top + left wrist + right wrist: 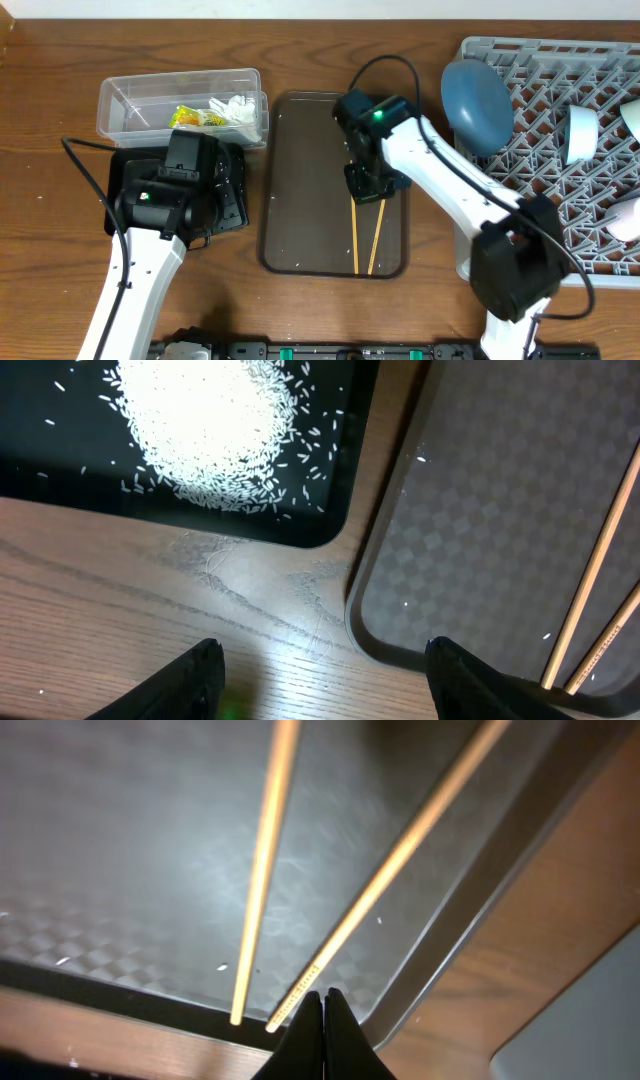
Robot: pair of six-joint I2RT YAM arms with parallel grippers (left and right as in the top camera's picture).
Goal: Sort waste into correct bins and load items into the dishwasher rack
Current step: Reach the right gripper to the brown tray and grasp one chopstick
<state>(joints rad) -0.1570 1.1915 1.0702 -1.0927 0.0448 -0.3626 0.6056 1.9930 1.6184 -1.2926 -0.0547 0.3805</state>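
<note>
Two chopsticks (365,240) lie in brown tray (310,170) beside rack (560,190).

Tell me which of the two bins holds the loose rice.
The shallow black tray; the clear tub holds only the yellow-green wrapper and white tissue.

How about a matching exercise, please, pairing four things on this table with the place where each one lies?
Things:
1. rice heap
2. yellow-green wrapper
3. chopsticks
4. dark blue dish

Places:
A. in the grey rack
B. in the black tray
C. on the brown serving tray
D. in the clear tub

Pairs: 1-B, 2-D, 3-C, 4-A.
</note>
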